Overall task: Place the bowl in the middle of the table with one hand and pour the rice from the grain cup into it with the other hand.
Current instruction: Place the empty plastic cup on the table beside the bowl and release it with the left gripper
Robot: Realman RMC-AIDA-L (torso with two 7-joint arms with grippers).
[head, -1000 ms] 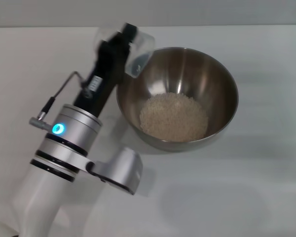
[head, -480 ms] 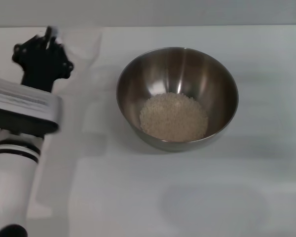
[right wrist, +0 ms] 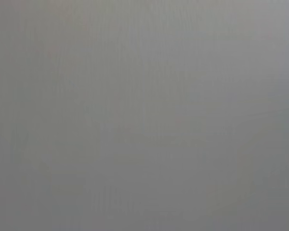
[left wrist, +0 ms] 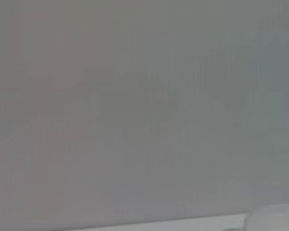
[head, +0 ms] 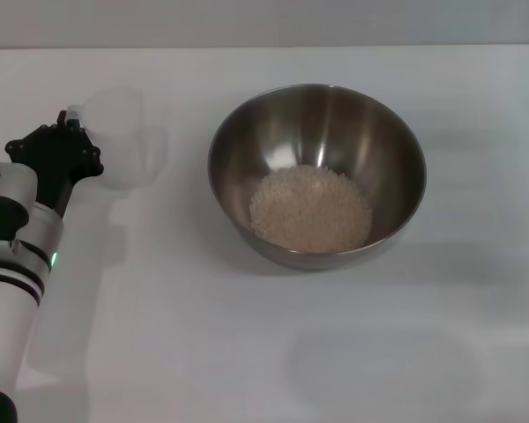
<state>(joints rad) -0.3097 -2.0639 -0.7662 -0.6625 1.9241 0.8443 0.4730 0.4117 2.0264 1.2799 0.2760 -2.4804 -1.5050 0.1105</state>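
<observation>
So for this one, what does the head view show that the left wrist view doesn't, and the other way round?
Only the head view shows the bowl holding the rice, and the grain cup to the bowl's left, held in the left gripper. The left wrist view adds nothing of its own: a plain grey field with a pale rounded shape in one corner that cannot be identified. Shared: perhaps the cup, if that shape is it. The right gripper appears in neither.

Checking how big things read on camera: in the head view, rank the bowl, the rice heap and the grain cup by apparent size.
Largest to smallest:
1. the bowl
2. the rice, heaped inside it
3. the grain cup, at the left gripper; its clear walls make its outline faint.
</observation>
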